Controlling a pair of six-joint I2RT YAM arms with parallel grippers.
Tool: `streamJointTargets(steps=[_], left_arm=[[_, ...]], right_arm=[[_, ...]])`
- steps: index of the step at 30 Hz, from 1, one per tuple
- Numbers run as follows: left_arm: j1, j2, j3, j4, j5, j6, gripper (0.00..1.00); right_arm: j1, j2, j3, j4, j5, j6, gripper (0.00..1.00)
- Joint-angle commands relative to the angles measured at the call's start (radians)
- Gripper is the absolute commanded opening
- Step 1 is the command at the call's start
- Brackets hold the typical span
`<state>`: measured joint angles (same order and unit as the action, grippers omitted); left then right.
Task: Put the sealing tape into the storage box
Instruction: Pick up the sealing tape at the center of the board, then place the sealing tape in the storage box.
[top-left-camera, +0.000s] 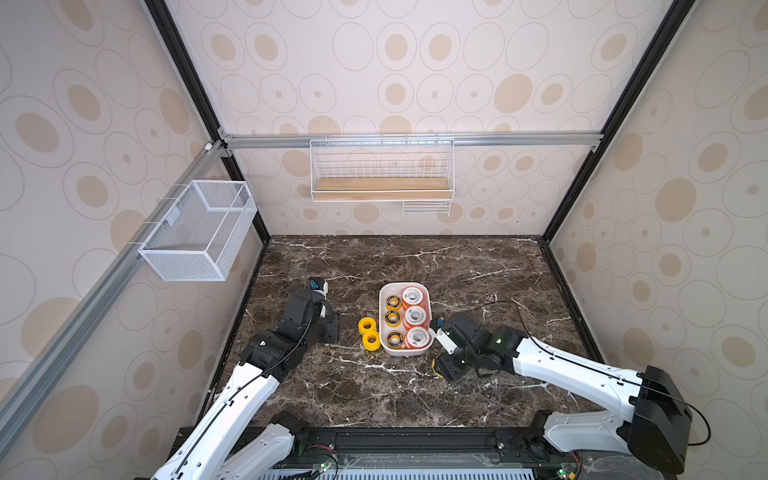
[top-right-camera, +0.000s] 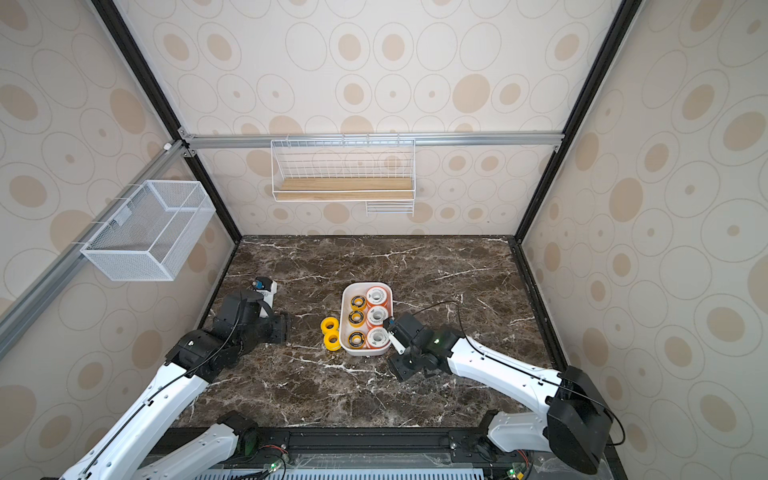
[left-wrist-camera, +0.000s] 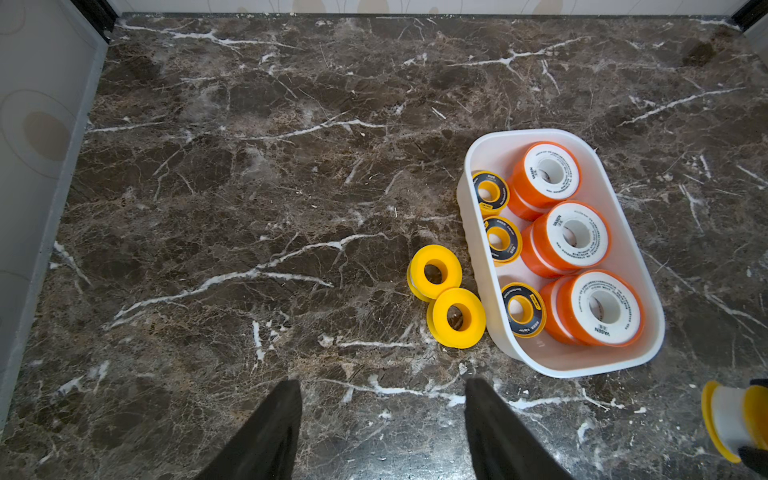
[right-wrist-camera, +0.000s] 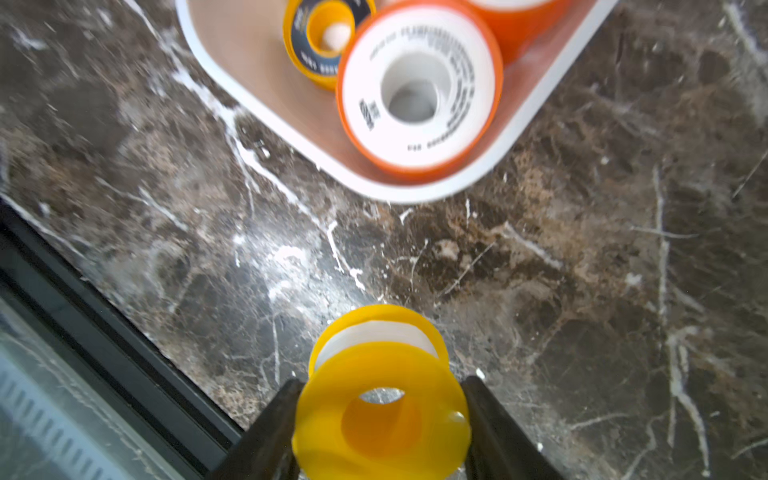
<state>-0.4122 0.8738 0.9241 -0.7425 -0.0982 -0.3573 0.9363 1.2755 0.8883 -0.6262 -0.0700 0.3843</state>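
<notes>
storage box (right-wrist-camera: 257, 70): cut off, blurred | yellow spool (left-wrist-camera: 731, 417): cut by edge

We see a left arm (top-left-camera: 249, 395) and a right arm (top-left-camera: 573, 372), both made of white shells dotted with small dark screw holes and joined by black housings. A thin black cable (top-left-camera: 598, 366) runs along each white link; on the right it loops out past a bulky black elbow (top-left-camera: 660, 419). We spot a small green light (top-right-camera: 436, 340) on the right forearm joint. Near each wrist is a white block (top-left-camera: 320, 291) with a blue plug (top-left-camera: 312, 284). The left gripper (left-wrist-camera: 382, 384) and right gripper (right-wrist-camera: 382, 380) both end in black tapering fingers (left-wrist-camera: 266, 432).
</notes>
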Motion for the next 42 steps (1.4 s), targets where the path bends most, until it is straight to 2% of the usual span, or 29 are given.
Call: streamJointTargets(steps=[1, 10, 21, 34, 42], left_arm=[[0.008, -0.009, -0.001, -0.018, -0.007, 0.018, 0.66], [0.011, -0.009, -0.004, -0.015, -0.002, 0.018, 0.67], [0.021, -0.009, -0.007, -0.012, 0.009, 0.015, 0.67], [0.045, -0.014, -0.011, -0.005, 0.034, 0.014, 0.67], [0.074, -0.01, -0.014, 0.003, 0.071, 0.011, 0.67]], right_arm=[[-0.043, 0.049, 0.072, 0.007, -0.132, -0.071, 0.6], [-0.139, 0.27, 0.315, 0.042, -0.256, -0.14, 0.6], [-0.214, 0.625, 0.707, -0.01, -0.328, -0.201, 0.61], [-0.222, 0.931, 1.112, -0.161, -0.263, -0.237, 0.61], [-0.217, 1.004, 1.216, -0.23, -0.199, -0.248, 0.61]])
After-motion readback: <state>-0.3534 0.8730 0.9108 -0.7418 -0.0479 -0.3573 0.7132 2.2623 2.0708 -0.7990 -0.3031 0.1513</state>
